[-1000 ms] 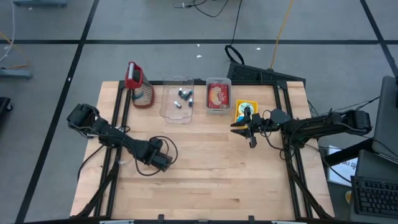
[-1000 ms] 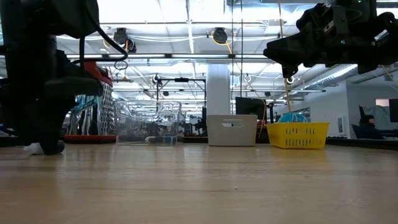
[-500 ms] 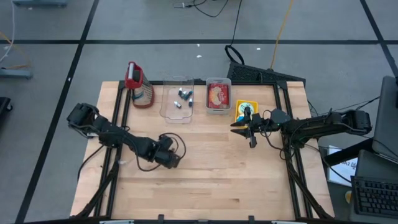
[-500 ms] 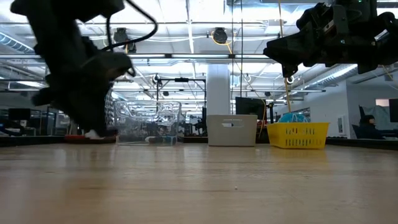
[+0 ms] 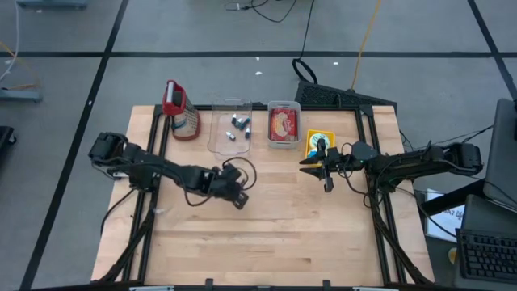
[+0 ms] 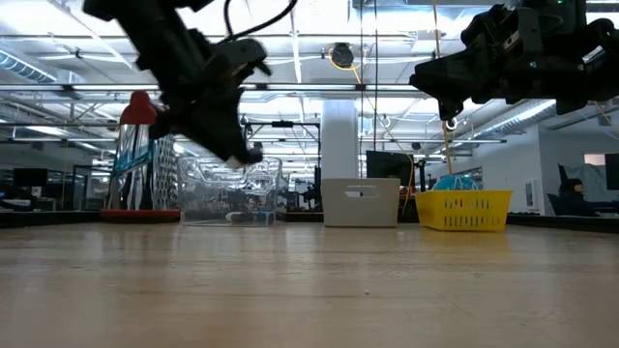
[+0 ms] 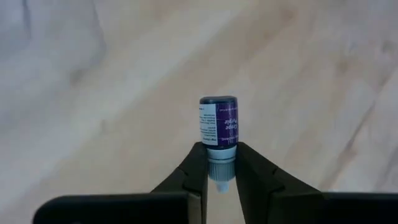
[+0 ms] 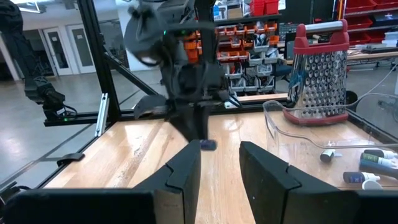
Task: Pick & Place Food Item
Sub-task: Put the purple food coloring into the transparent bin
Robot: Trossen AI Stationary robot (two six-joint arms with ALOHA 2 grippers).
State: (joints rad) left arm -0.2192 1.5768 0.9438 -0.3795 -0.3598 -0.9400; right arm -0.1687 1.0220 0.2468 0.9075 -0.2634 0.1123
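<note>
- Far L of table: grater, red-topped, upright near back edge. Not involved.
- L pincer mid-table, raised clear of the wood, straight in front of clear bin, well nearer the front. Narrow, clamped on small dropper bottle: fingers pinch the pale neck, dark purple-labelled body sticking out past the tips. Low view: same pincer hangs well above the surface, bottle too small to pick out there.
- Step, judged: carry phase. Pick done, item airborne, place not yet done.
- Clear bin at back, just R of grater: holds several similar small bottles. Prob. the drop spot for this one, though task line names no target; cannot say for sure.
- Next move, judged: swing L arm back toward clear bin, get over its open top, clear the rim, lower, then open. Grip is on the neck only, so bottle could pivot or slip; slow, level travel advised.
- Red-filled tub just R of clear bin. Yellow basket beyond it, near R side.
- R pincer hovers off the table just in front of yellow basket, waiting. Fingers part-open, nothing between them per R wrist view.
- Risk: bottles already in bin may get knocked if drop is too low.
</note>
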